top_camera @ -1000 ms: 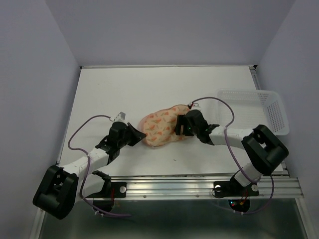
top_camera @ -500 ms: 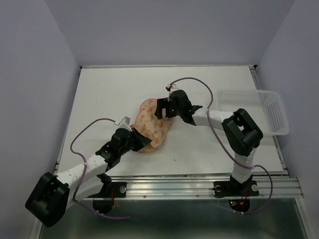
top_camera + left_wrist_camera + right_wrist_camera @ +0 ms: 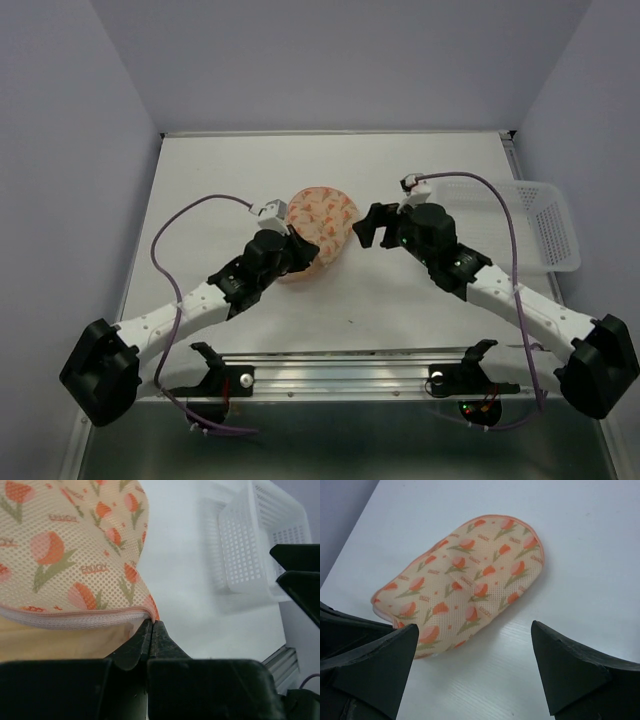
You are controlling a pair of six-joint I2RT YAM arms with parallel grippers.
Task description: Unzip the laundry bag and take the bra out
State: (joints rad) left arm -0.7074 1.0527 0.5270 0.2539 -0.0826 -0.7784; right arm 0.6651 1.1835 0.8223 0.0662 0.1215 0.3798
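Note:
The laundry bag (image 3: 322, 215), a peach pouch with orange-red and green prints, lies mid-table, bunched into a rounder shape. My left gripper (image 3: 303, 252) is at its near edge. In the left wrist view the jaws (image 3: 151, 625) are pressed together on the end of the bag's pink zip edge (image 3: 75, 617). A plain tan surface, the bra (image 3: 50, 642), shows just under that edge. My right gripper (image 3: 372, 228) is open and empty, just right of the bag. The right wrist view shows the bag (image 3: 465, 580) whole beyond the spread fingers (image 3: 395, 645).
A clear plastic mesh basket (image 3: 545, 225) stands at the table's right edge and also shows in the left wrist view (image 3: 250, 545). Purple cables loop over both arms. A metal rail runs along the near table edge (image 3: 400, 365).
My right gripper has left the bag's top and risen straight up, now open. My left gripper has moved up and right with the bag's edge; the bag has bunched up.

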